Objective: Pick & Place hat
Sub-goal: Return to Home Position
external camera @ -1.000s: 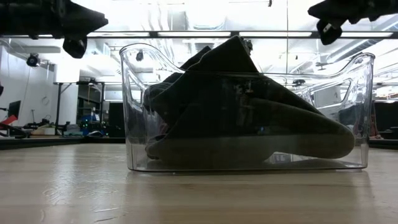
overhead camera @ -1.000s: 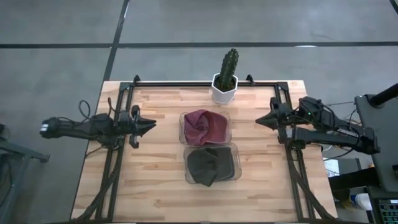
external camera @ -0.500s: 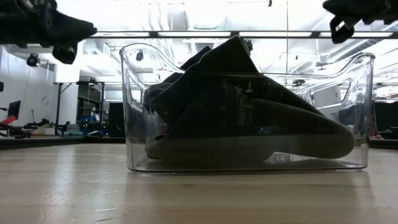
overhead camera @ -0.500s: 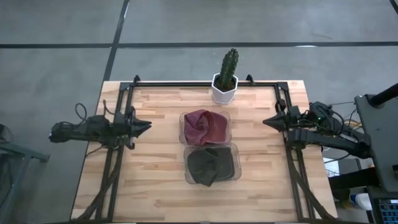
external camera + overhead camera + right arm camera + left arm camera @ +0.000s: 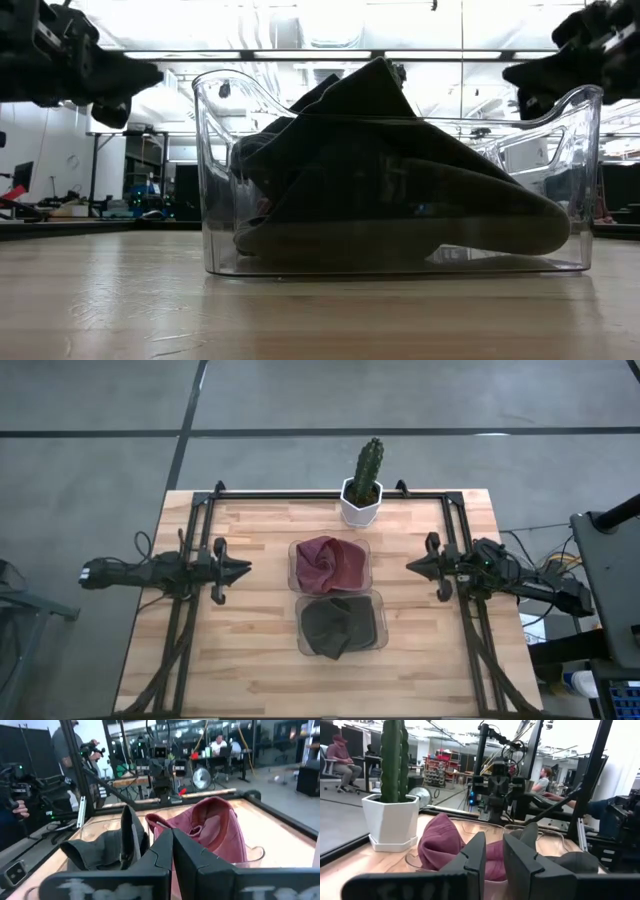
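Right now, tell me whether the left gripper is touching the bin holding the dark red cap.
Apart. The high view shows bare table wood between the left gripper and the bin.

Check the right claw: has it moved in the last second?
Yes. In the low view the right claw has come down: it hung above the rim of the near bin a second ago and now sits level with that rim.

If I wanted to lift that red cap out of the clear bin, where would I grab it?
Pinch the raised fold of the cap, the hump that bulges above the rim of the bin, and come straight down from above. The bin's walls close off every side, while the soft crumpled cloth stands up clear of them.
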Tool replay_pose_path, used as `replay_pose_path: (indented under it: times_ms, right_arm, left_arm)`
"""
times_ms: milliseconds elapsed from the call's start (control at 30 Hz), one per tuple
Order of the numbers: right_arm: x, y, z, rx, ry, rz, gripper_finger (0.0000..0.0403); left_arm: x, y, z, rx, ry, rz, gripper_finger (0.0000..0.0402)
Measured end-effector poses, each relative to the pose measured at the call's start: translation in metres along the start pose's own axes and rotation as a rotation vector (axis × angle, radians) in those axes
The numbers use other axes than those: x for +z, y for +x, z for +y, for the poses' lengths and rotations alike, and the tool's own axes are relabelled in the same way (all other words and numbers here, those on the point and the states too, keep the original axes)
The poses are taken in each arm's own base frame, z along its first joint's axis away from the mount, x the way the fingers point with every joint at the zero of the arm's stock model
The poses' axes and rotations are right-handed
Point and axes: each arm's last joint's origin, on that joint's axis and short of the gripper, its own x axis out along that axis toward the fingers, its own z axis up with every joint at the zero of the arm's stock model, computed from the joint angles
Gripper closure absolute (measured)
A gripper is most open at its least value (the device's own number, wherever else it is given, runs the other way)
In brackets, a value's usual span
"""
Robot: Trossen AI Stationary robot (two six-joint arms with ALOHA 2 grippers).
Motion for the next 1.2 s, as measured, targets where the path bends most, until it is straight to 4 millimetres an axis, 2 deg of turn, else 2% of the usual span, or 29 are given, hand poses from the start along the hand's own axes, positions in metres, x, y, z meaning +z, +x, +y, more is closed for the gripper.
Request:
replay_pose_path:
  times_ms: [133, 233, 500, 700, 900, 1200]
  right_arm:
    - [-0.015, 0.001, -0.003, 0.006, -0.021, -0.041, 0.0394]
    - [-0.02, 0.0, -0.004, -0.017, -0.024, -0.004, 0.0394]
    - [-0.02, -0.001, -0.013, -0.315, -0.048, -0.036, 0.0394]
    - [-0.02, -0.001, -0.012, -0.289, -0.053, -0.033, 0.0394]
    - [-0.019, 0.0, -0.008, -0.136, -0.084, -0.018, 0.0394]
    - [-0.02, 0.0, -0.008, -0.134, -0.087, -0.016, 0.0394]
  left_arm:
    - [-0.002, 0.0, 0.0, 0.006, 0.005, 0.015, 0.0344]
    - [-0.004, 0.0, 0.001, 0.011, 0.009, 0.037, 0.0344]
    - [-0.006, 0.0, 0.001, 0.013, 0.01, 0.048, 0.0344]
    - [-0.006, 0.0, 0.001, 0.014, 0.007, 0.05, 0.0344]
    - [-0.006, 0.0, 0.001, 0.014, 0.029, 0.053, 0.0344]
    - [-0.007, 0.0, 0.001, 0.014, 0.028, 0.055, 0.0344]
